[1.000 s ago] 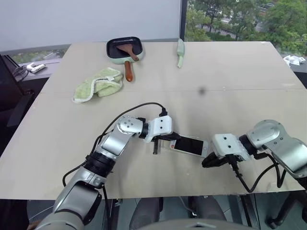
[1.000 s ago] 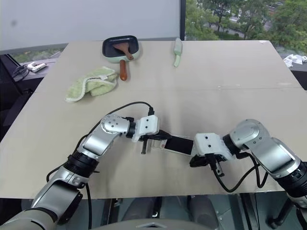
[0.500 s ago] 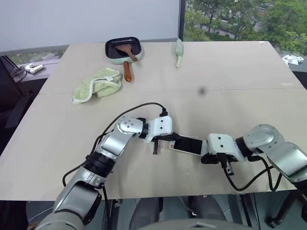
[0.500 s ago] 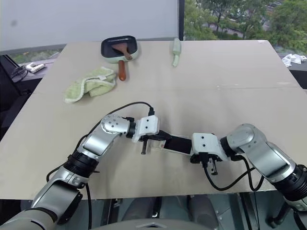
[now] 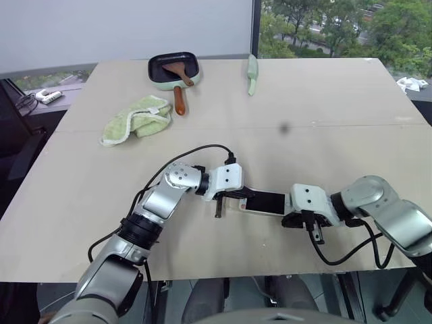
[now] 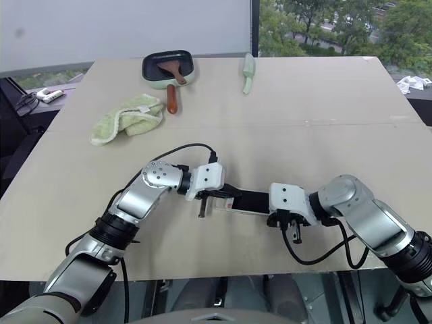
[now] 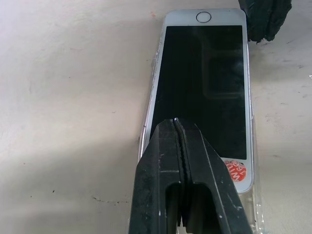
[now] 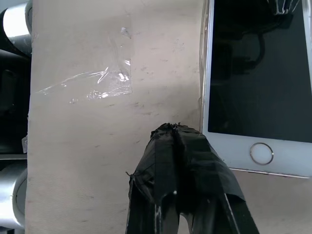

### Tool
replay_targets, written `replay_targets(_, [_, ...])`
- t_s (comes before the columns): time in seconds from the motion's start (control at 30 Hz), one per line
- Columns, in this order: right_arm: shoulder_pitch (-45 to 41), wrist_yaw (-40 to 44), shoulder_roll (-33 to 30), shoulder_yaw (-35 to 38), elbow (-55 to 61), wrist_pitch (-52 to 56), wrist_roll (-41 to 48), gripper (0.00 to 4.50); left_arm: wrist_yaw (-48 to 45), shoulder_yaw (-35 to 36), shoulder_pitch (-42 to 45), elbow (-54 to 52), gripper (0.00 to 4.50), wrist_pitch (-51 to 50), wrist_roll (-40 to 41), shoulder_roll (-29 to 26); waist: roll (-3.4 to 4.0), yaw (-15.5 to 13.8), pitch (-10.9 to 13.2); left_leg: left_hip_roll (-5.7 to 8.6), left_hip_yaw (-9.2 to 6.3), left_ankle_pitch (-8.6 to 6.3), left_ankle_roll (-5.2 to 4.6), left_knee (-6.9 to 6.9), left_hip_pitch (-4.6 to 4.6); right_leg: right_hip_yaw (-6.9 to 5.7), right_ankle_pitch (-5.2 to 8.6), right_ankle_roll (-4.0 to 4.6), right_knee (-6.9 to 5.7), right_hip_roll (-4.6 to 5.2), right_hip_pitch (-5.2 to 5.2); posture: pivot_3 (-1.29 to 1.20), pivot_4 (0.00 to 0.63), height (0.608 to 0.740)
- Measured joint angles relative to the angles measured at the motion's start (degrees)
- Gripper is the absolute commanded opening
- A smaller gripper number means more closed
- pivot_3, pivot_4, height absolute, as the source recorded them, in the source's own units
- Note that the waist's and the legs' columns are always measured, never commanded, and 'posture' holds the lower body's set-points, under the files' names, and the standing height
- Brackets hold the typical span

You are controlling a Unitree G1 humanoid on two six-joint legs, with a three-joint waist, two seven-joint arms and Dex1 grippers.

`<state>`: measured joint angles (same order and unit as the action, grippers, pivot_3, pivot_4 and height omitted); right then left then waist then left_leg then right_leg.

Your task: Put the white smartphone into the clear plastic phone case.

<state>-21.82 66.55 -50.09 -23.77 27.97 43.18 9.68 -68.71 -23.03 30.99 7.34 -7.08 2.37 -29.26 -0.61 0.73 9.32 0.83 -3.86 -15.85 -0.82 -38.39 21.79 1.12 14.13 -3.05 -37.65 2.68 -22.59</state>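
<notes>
Near the table's front edge: the white smartphone (image 5: 264,202) lies flat, screen up, between the two grippers.
Phone case: the clear plastic phone case (image 7: 255,207) shows as a thin transparent rim along the phone's long edges and past its stickered end; the phone lies in it, how fully seated I cannot tell.
Left gripper (image 7: 179,127): fingers pressed together, tips over the black screen at the stickered end; whether they touch the glass is unclear.
Right gripper (image 8: 174,130): fingers pressed together, holding nothing, tips just beside the corner at the home-button end.
Table (image 5: 337,121): light beige, with a scrap of clear tape (image 8: 105,80) near the right gripper.
Far side: a green cloth (image 5: 138,118), a small dark pan (image 5: 174,69) holding a wooden spatula (image 5: 179,81), and a pale green utensil (image 5: 253,73), all well apart from the phone.
</notes>
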Motion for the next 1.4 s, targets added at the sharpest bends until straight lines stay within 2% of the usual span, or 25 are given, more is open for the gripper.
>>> replay_targets(0.27, [-0.1,0.3,0.2,1.7,0.2,1.3,3.2,0.04,-0.1,0.0,0.0,0.0,0.0,0.1,0.0,0.0,0.0,0.0,0.0,0.0,0.0,0.0,0.0,0.0,0.02,0.0,0.0,0.0,0.01,0.0,0.0,0.0,0.15,0.74])
replay_targets(0.33, [-1.1,-0.3,2.2,4.6,0.3,1.9,5.7,0.04,-0.2,0.1,0.0,0.0,0.0,0.1,0.0,-0.1,0.0,0.1,0.0,0.0,0.0,0.0,0.0,0.0,0.0,0.01,0.0,0.0,0.0,0.0,0.0,0.0,0.15,0.74])
replay_targets(0.4, [-3.9,-3.3,7.2,8.2,0.1,3.1,8.4,0.04,-0.1,0.1,0.0,0.1,0.0,0.1,0.0,-0.2,0.0,0.1,0.0,0.0,0.0,0.0,0.0,0.0,-0.03,0.01,0.0,0.0,-0.05,-0.01,0.0,0.0,0.15,0.74])
replay_targets(0.6, [-4.8,-8.9,10.5,8.0,-2.5,2.8,7.9,0.04,-0.3,0.0,0.0,0.0,0.0,0.2,0.0,-0.1,-0.01,-0.4,0.0,0.08,-0.15,0.0,0.0,0.0,0.12,-0.11,0.0,0.0,0.07,0.05,0.0,0.0,0.15,0.74])
replay_targets(0.9, [-3.8,-11.8,9.8,6.4,-4.3,1.4,5.6,0.04,-1.2,1.9,0.2,-1.0,0.0,-1.0,0.1,-3.3,0.02,0.2,0.0,0.05,-0.16,0.0,0.0,0.03,0.1,-0.1,0.0,0.01,-0.02,0.0,-0.08,0.0,0.15,0.74])
replay_targets(1.03, [-3.3,-11.9,9.3,8.5,-4.4,1.1,6.9,0.04,-1.5,3.8,-0.6,-1.8,0.0,-3.7,1.9,-5.1,0.01,0.1,0.1,0.04,-0.16,0.0,0.0,0.03,0.21,-0.11,0.0,0.01,0.0,0.01,-0.15,0.0,0.15,0.74])
replay_targets(1.23, [-0.2,-10.1,3.5,12.4,-4.3,1.9,9.2,0.04,-0.8,10.1,-3.0,-7.4,0.0,-8.2,5.5,-9.5,0.0,0.0,0.3,0.03,-0.26,0.0,0.0,0.04,0.53,-0.19,0.0,0.01,0.05,0.02,-0.43,0.0,0.15,0.74])
replay_targets(1.3, [1.8,-9.1,0.5,12.5,-4.2,2.1,9.5,0.04,-1.2,11.8,-6.7,-11.0,0.0,-9.3,6.4,-13.2,0.02,0.3,0.3,0.02,-0.18,0.0,0.0,0.05,0.69,-0.09,0.0,0.01,0.03,0.03,-0.65,0.0,0.15,0.74])
replay_targets(1.4, [2.4,-8.0,-1.9,12.7,-4.2,2.8,9.8,0.04,-1.4,12.0,-10.3,-11.0,0.0,-10.2,6.3,-15.6,0.03,0.2,0.3,0.02,-0.15,0.01,0.01,0.03,0.91,-0.08,0.0,0.01,-0.04,0.02,-0.87,0.0,0.15,0.74])
